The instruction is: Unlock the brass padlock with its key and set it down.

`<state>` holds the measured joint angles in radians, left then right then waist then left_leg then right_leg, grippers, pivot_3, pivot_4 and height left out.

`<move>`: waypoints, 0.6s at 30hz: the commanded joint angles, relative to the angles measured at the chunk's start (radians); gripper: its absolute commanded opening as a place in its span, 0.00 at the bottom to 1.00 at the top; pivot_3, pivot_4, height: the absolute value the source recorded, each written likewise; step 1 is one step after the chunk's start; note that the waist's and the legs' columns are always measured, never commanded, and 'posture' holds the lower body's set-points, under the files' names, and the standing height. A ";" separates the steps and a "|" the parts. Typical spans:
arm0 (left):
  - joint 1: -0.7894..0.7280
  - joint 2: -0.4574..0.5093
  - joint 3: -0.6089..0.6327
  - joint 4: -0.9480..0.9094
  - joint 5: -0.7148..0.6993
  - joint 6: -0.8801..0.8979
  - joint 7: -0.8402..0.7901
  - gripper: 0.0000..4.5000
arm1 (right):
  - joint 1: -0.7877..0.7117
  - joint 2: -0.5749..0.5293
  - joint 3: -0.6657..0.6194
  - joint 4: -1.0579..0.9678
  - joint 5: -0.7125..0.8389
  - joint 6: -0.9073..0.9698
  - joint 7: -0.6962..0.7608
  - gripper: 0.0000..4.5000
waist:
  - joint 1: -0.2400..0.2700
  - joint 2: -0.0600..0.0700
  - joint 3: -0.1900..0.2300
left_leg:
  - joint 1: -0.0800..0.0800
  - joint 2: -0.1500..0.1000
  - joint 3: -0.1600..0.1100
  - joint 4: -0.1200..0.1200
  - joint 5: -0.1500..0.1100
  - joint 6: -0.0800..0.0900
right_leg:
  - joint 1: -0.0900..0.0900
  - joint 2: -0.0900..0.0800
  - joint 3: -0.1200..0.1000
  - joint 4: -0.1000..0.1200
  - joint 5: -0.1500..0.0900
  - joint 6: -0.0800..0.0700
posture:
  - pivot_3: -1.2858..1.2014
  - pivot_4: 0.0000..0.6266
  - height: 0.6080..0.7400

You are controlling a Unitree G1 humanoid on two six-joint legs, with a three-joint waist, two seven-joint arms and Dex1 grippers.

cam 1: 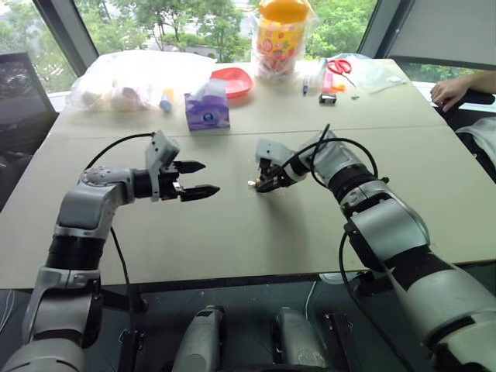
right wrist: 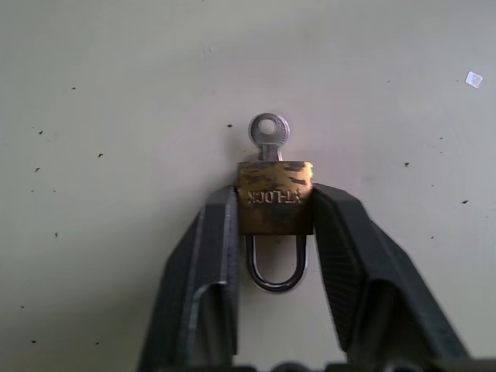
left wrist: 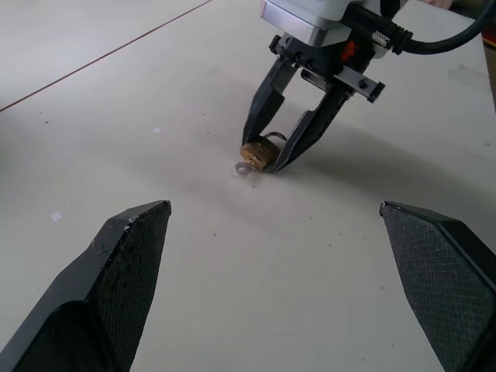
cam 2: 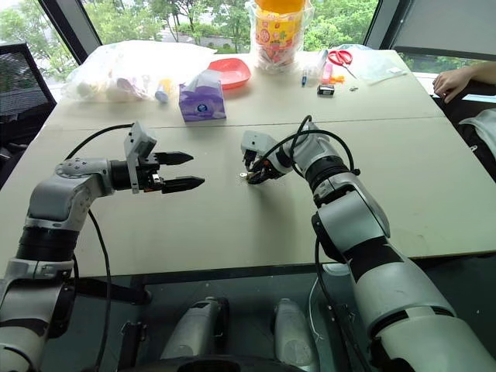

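2 grippers are in play, and only 1 is engaged. The right gripper (right wrist: 275,213) points down at the table (cam 1: 232,240) and its 2 fingers clamp the brass padlock (right wrist: 275,198) by the narrow sides of its body. The padlock sits at the fingertips, at or just above the table surface near the middle of the table; contact with the surface cannot be confirmed. The key (right wrist: 268,136) is seated in the keyway, its ringed head projecting from the end of the body away from the gripper. The silvery shackle (right wrist: 276,267) points back between the fingers toward the palm and appears seated on both legs, so the lock is judged not yet open.

The left gripper (cam 1: 203,178) hangs level above the table, well apart from the padlock, with its jaws spread wide and nothing between them.

Probable faults from this state:

1. Slip. The grip falls on a small, smooth brass body. Torque applied to the key could rotate the padlock between the pads instead of turning the cylinder.
2. Missed pinch. The key head is tiny and thin against the left gripper's broad fingertips. An off-centre closure could push the key sideways or pull it out of the keyway.
3. Blocked shackle. The shackle lies between the right fingers, so it may lack room to spring free once unlocked.
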<state>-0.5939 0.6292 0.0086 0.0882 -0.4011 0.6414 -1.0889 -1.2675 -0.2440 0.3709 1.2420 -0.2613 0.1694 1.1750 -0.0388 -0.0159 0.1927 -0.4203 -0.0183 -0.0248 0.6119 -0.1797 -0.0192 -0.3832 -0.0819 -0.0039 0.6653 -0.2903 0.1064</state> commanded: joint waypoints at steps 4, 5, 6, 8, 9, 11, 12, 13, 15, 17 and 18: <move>-0.065 -0.032 0.018 0.055 -0.031 -0.026 -0.001 1.00 | 0.032 -0.019 0.053 -0.019 -0.094 -0.192 -0.179 0.15 | -0.003 0.000 0.000 | 0.004 0.000 0.000 0.000 -0.001 -0.002 | 0.004 0.000 0.000 0.000 0.000 0.000 | 0.52 0.24 1.00; -0.104 -0.055 0.032 0.108 -0.054 -0.012 -0.011 1.00 | 0.015 -0.034 0.048 -0.086 -0.098 -0.251 -0.223 0.15 | -0.003 0.000 0.000 | 0.004 0.000 0.000 0.000 -0.001 -0.002 | 0.004 0.000 0.000 0.000 0.000 -0.001 | 0.52 0.24 1.00; -0.144 -0.074 0.047 0.162 -0.077 0.005 -0.023 1.00 | 0.009 -0.054 0.046 -0.164 -0.106 -0.314 -0.257 0.15 | 0.000 0.000 0.000 | 0.004 0.000 -0.001 0.000 -0.001 -0.002 | 0.003 0.000 0.000 0.000 0.000 -0.001 | 0.52 0.24 1.00; -0.241 -0.099 0.074 0.306 -0.112 0.028 -0.065 1.00 | 0.039 -0.115 0.036 -0.389 -0.120 -0.385 -0.278 0.15 | 0.004 0.000 0.002 | -0.004 0.000 -0.001 0.001 0.000 -0.001 | -0.004 0.000 0.000 0.000 0.001 -0.002 | 0.52 0.24 1.00; -0.286 -0.104 0.080 0.378 -0.118 0.031 -0.083 1.00 | 0.061 -0.141 0.029 -0.486 -0.126 -0.398 -0.284 0.15 | 0.002 0.000 0.002 | -0.012 -0.001 -0.001 0.002 0.005 0.000 | -0.010 0.001 0.000 0.002 0.003 0.000 | 0.52 0.24 1.00; -0.378 -0.116 0.093 0.532 -0.123 0.028 -0.130 1.00 | 0.118 -0.193 0.008 -0.688 -0.119 -0.363 -0.261 0.15 | 0.001 0.000 0.001 | -0.023 -0.002 -0.001 0.002 0.007 0.000 | -0.021 0.001 0.000 0.003 0.006 0.002 | 0.52 0.24 1.00; -0.424 -0.123 0.096 0.613 -0.114 0.009 -0.153 1.00 | 0.144 -0.211 -0.009 -0.776 -0.112 -0.329 -0.260 0.15 | 0.000 0.000 0.001 | -0.025 -0.003 -0.001 0.002 0.008 0.000 | -0.023 0.002 0.000 0.003 0.006 0.002 | 0.52 0.24 1.00; -0.457 -0.127 0.096 0.672 -0.105 -0.009 -0.172 1.00 | 0.162 -0.221 -0.020 -0.837 -0.108 -0.299 -0.261 0.15 | -0.001 0.000 0.001 | -0.026 -0.003 0.000 0.001 0.008 0.000 | -0.023 0.002 -0.001 0.002 0.006 0.003 | 0.52 0.24 1.00; -0.528 -0.145 0.091 0.791 -0.076 -0.067 -0.193 1.00 | 0.201 -0.247 -0.043 -0.945 -0.116 -0.251 -0.270 0.15 | -0.003 0.000 0.002 | -0.026 -0.003 0.001 0.000 0.007 0.000 | -0.023 0.002 -0.001 0.000 0.005 0.003 | 0.52 0.24 1.00; -0.597 -0.169 0.082 0.891 -0.041 -0.126 -0.204 1.00 | 0.238 -0.262 -0.066 -1.036 -0.117 -0.192 -0.279 0.15 | -0.001 -0.001 0.002 | -0.026 -0.003 0.002 0.000 0.007 0.001 | -0.023 0.002 -0.001 -0.001 0.005 0.004 | 0.52 0.24 1.00; -0.618 -0.176 0.079 0.925 -0.027 -0.147 -0.211 1.00 | 0.249 -0.265 -0.072 -1.063 -0.116 -0.170 -0.281 0.15 | 0.000 -0.001 0.002 | -0.026 -0.003 0.002 0.000 0.007 0.002 | -0.023 0.002 -0.001 -0.001 0.005 0.004 | 0.52 0.24 1.00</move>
<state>-1.1658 0.4539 0.0828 0.9728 -0.4496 0.5457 -1.2778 -1.0110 -0.4970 0.3427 0.2658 -0.3873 -0.0374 0.9088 -0.0389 -0.0174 0.1951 -0.4469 -0.0217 -0.0228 0.6125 -0.1734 -0.0169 -0.4058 -0.0801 -0.0044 0.6650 -0.2854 0.1101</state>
